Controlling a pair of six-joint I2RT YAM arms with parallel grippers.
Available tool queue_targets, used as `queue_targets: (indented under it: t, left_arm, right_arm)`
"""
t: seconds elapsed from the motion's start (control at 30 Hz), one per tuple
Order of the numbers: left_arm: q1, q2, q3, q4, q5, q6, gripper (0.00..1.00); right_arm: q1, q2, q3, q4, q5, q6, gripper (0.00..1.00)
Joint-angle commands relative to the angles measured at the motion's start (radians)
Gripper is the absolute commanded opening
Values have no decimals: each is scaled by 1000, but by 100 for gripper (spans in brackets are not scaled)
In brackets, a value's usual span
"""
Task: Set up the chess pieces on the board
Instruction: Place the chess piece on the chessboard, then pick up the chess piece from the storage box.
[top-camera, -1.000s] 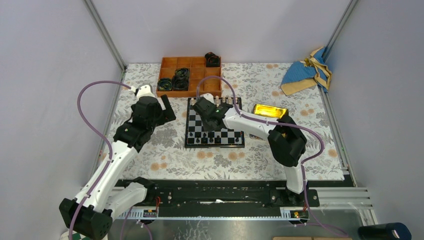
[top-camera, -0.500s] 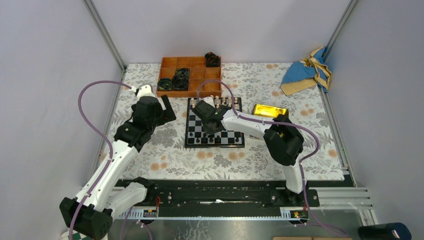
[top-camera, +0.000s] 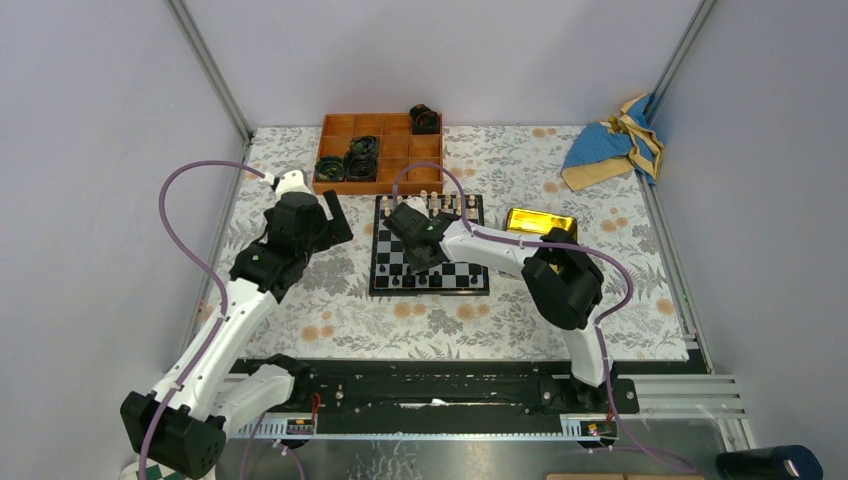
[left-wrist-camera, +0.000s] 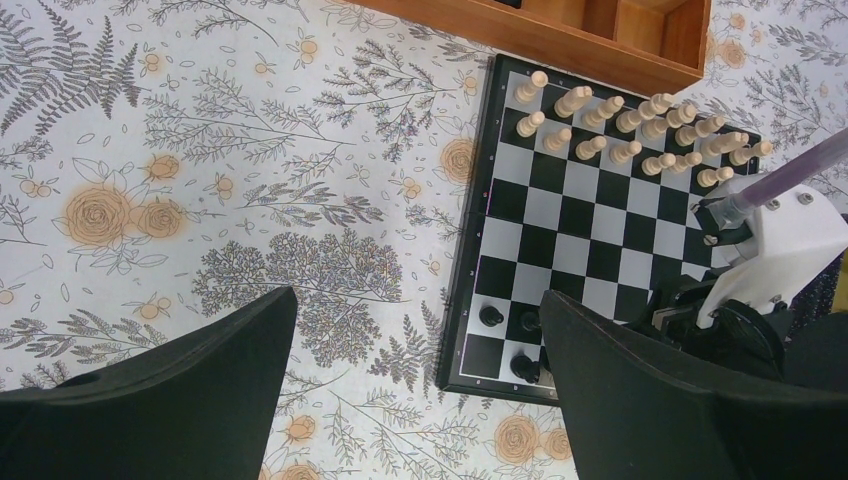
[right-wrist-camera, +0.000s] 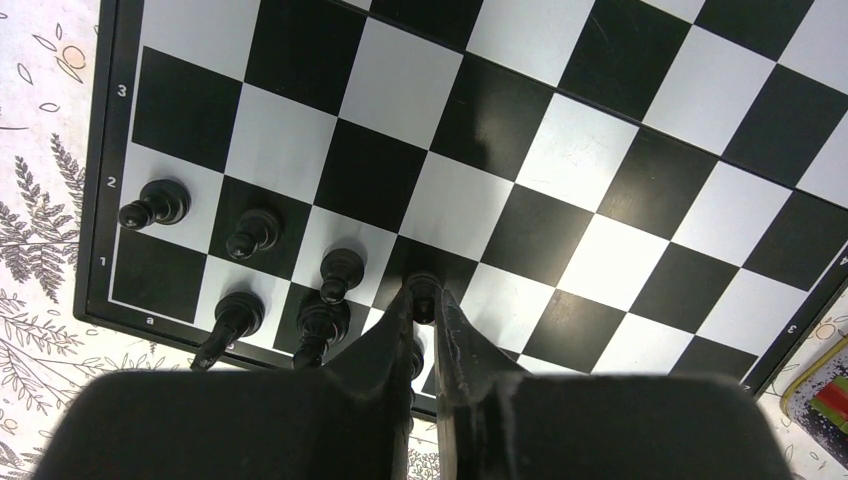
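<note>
The board (top-camera: 455, 270) lies mid-table on a floral cloth. My right gripper (right-wrist-camera: 425, 295) is shut on a small black chess piece (right-wrist-camera: 424, 288), held low over the board's near second row. Several black chess pieces (right-wrist-camera: 252, 232) stand in the two near rows at the left corner, just left of the held one. Cream chessmen (left-wrist-camera: 620, 125) fill the two far rows. In the top view, my right gripper (top-camera: 415, 240) reaches over the board's left half. My left gripper (left-wrist-camera: 418, 300) hangs open over the cloth beside the board's left edge (left-wrist-camera: 470, 260), holding nothing.
An orange compartment tray (top-camera: 395, 180) with black coiled rings (top-camera: 360, 158) sits just behind the board. A gold tin (top-camera: 540, 222) lies to the board's right. A blue and tan cloth (top-camera: 610, 145) is bunched at the far right corner.
The right arm has shifted a little to the left and nearer over the board with the black piece still gripped. The left arm has barely moved.
</note>
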Motion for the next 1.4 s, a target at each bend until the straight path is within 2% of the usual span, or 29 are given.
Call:
queue_targets:
  t: [0.0,0.17,0.3,0.73,0.93,1.17,1.37]
  left_arm:
    - [6,2,-9,47,2,8,99]
    - [6,3,-12,49,2,7,99]
    - [5,2,-10,49,1,9,99]
    - [5,12,3,51,-3,11,99]
    - [5,17,10,51,-3,15,99]
    - [5,26,4,52,3,16,99]
    - [6,37,1,53,14,11,99]
  right_arm:
    - [6,6,23,5,-7,-16,13]
    - [5,6,33,-2,-7,-21,24]
    - [6,5,43,-7,-3,-28,29]
    - [6,-22,96,-18,17,-51,31]
    - [-6,-71,128,-44,89,-60,31]
    - [-166,-226,47,-38,156,-13,34]
    - [-348,-348,-95,-41,243,21,49]
